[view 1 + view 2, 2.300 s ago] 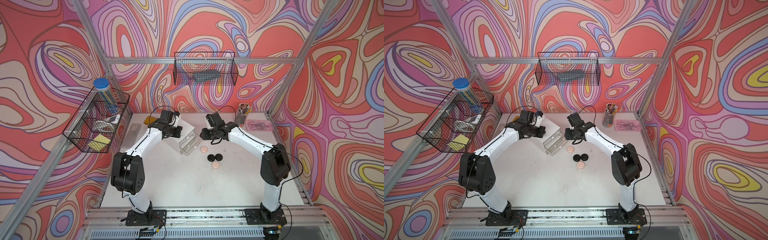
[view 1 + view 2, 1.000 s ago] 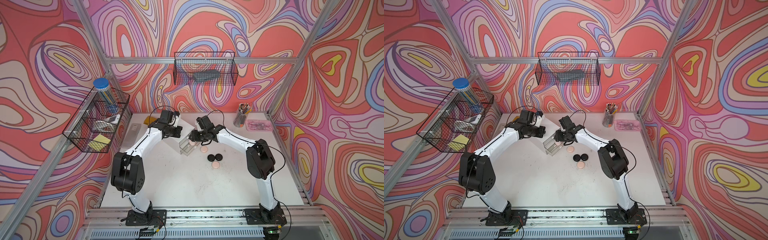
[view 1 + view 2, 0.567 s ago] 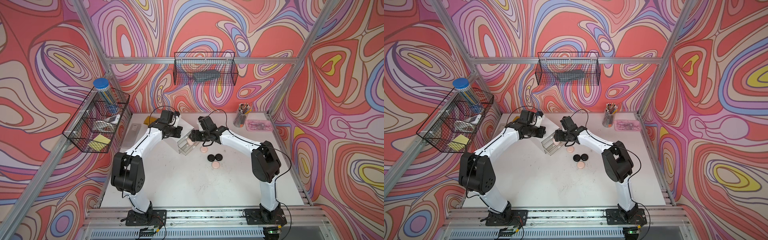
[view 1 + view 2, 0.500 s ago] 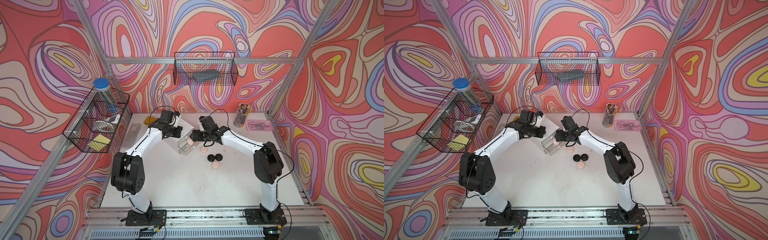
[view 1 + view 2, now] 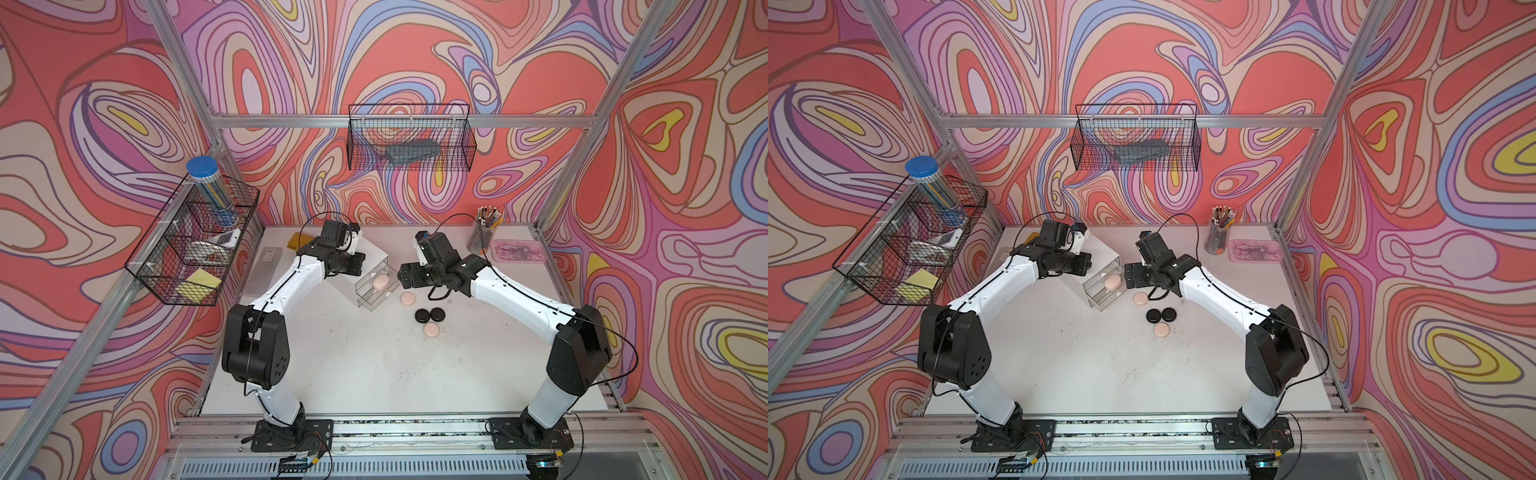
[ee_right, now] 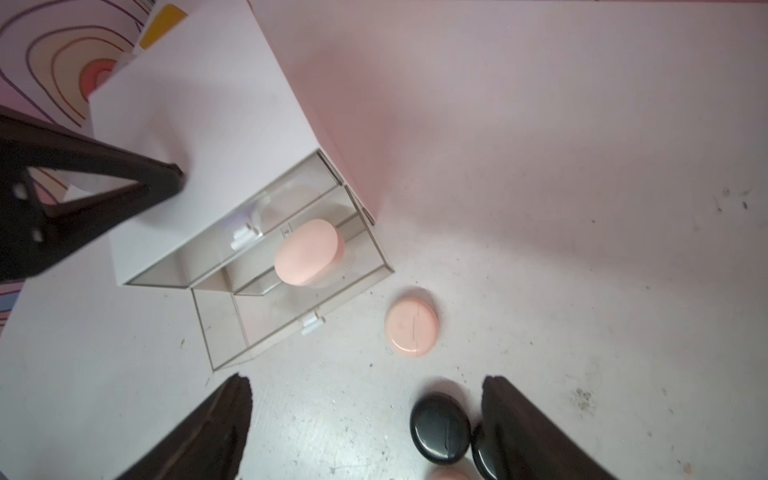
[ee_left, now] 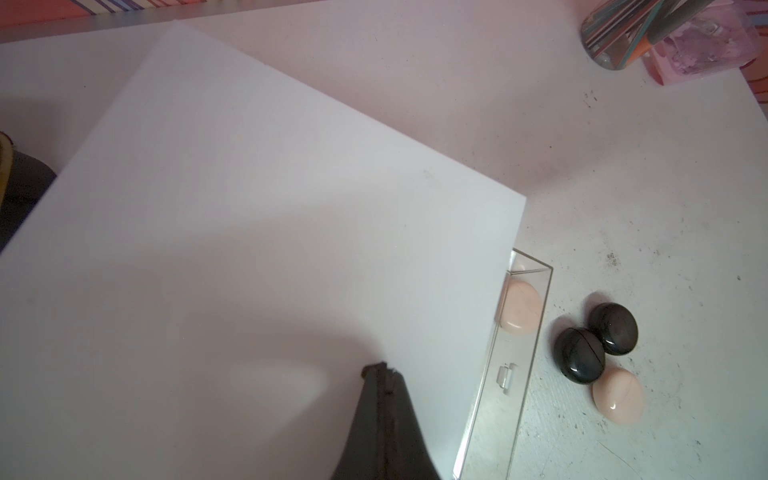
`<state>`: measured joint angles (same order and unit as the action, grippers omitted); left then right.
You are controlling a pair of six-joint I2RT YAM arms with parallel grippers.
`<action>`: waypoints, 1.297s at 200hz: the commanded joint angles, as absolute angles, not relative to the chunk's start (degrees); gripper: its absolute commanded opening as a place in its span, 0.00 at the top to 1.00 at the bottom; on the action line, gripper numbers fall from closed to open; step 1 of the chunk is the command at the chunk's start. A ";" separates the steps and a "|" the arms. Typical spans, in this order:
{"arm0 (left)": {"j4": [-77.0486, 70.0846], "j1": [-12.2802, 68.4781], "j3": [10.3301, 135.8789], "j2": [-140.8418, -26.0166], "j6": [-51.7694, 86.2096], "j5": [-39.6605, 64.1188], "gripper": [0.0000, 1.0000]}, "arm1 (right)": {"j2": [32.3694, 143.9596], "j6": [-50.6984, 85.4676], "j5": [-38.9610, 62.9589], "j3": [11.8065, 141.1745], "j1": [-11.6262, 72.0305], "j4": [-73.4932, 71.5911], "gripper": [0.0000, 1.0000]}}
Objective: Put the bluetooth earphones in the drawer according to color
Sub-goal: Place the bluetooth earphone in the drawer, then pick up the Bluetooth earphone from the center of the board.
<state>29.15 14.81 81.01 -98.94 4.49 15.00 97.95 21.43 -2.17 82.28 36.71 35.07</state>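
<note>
Found left gripper (image 7: pixel 380 370) pinched shut, tip on cabinet (image 7: pixel 249 187) top. Found right gripper (image 6: pixel 365 388) spread wide, empty, over table (image 6: pixel 582 208) beside open drawer (image 6: pixel 266 347). Saw pink case (image 6: pixel 309 251) inside that drawer, second pink (image 6: pixel 411 328) just outside on table, near touching black cases (image 5: pixel 422 316) and third pink (image 5: pixel 431 330).
</note>
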 commanded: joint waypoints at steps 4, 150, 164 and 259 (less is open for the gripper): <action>37.44 15.45 79.54 -102.47 4.65 15.60 1.00 | 95.43 20.96 -4.03 77.33 36.87 43.33 0.06; 37.62 15.90 79.54 -102.29 4.07 14.37 1.00 | 98.57 25.31 1.74 66.57 36.88 44.73 0.12; 37.69 15.91 79.58 -102.38 4.05 14.51 1.00 | 99.50 25.15 1.95 66.45 36.91 44.82 0.12; 37.99 15.90 79.81 -103.12 4.05 14.68 1.00 | 106.04 24.85 2.01 66.84 37.00 42.19 0.20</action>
